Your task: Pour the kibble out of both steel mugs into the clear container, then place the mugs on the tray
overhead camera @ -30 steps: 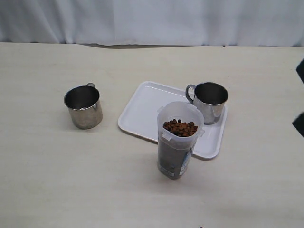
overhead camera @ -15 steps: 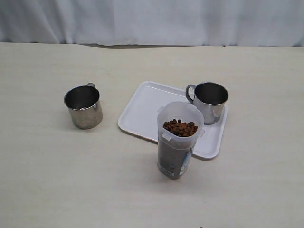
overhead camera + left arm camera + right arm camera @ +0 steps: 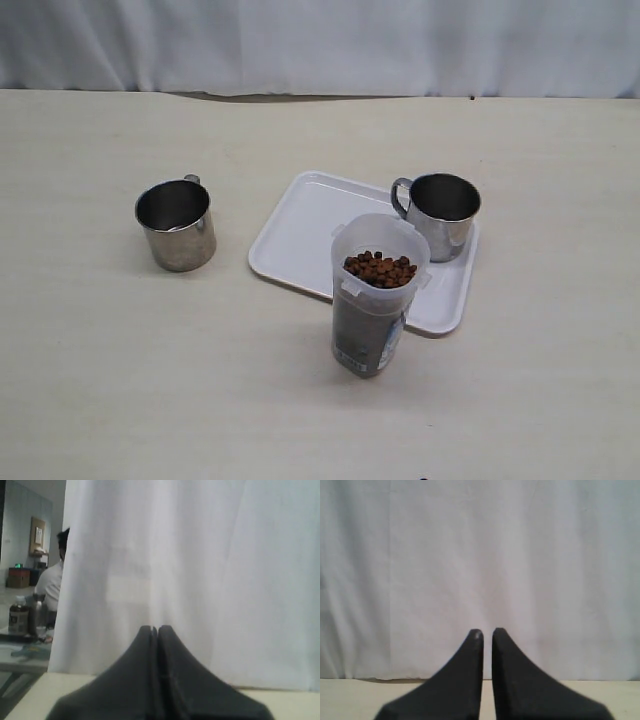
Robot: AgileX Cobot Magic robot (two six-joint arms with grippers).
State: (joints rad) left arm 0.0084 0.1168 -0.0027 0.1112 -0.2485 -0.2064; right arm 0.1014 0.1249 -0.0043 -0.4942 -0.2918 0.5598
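"Kibble (image 3: pixel 379 268) first: where is it?"

"Heaped near the rim of the clear container (image 3: pixel 368 330), which stands upright on the table against the near edge of the white tray (image 3: pixel 300 235). I can make out no pellets in either mug."

"And the mugs?"

"One steel mug (image 3: pixel 440 215) stands on the tray's far right corner, its handle turned in over the tray's bare middle. The other steel mug (image 3: pixel 178 225) is off the tray, well apart to its left, upright on the table (image 3: pixel 120 380). Its axis is vertical and its handle points toward the white curtain (image 3: pixel 320 40)."

"So that one is the job. Which arm?"

"The left, I'd judge, since that mug sits on the left arm's side of the tray. Neither arm shows in the exterior view, though."

"How do the pincers stand?"

"The left gripper (image 3: pixel 158 630) has its tips pressed together and holds nothing. The right gripper (image 3: pixel 487 632) is all but closed, a thin slit between its tips, also bare. Both face the curtain, with only a strip of table edge below, and no mug in either wrist view. So I cannot give the mug's bearing from the left pincer; it would have to tip down and spread first."

"Room to work?"

"Bare pale tabletop lies all round the loose mug, and the tray's middle and left half are free for it."
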